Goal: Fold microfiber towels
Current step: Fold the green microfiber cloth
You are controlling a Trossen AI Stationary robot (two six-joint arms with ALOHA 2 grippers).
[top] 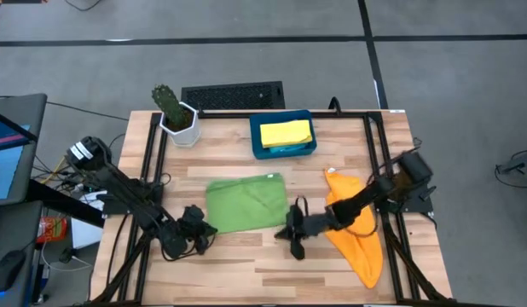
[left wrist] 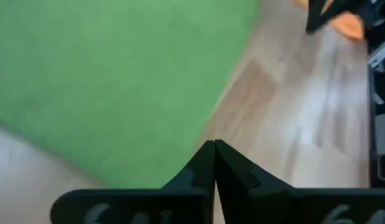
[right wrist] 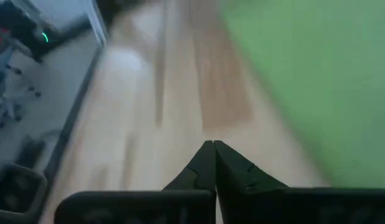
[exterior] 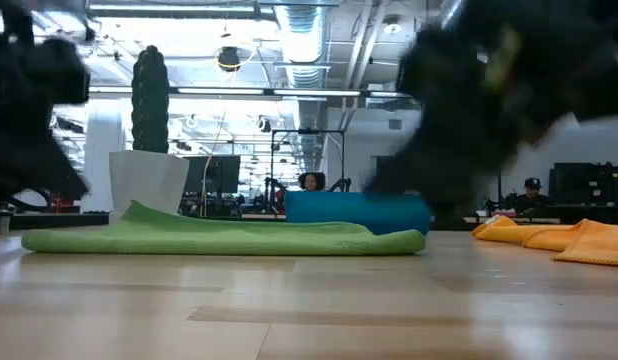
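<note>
- Bare wooden table (exterior: 309, 310) fills the low view's foreground; the green towel (top: 246, 203) lies flat at the table's middle, apart from both grippers.
- Left gripper (top: 198, 232): low over the table just beside the green towel's near left corner, fingers (left wrist: 202, 168) pressed together and holding nothing, as the left wrist view shows.
- Right gripper (top: 295, 232): low over the table just beside the green towel's near right corner, fingers (right wrist: 204, 165) likewise clenched on nothing.
- Orange towel (top: 357, 230): crumpled on the table's right side, partly under the right arm.
- Yellow towel (top: 286, 133): folded, resting inside the dark-blue tray (top: 256, 147) at the table's far edge.
- Potted cactus (top: 175, 112): upright in a white pot at the far left corner.
- 2 people (exterior: 312, 181) show in the room beyond the table.
</note>
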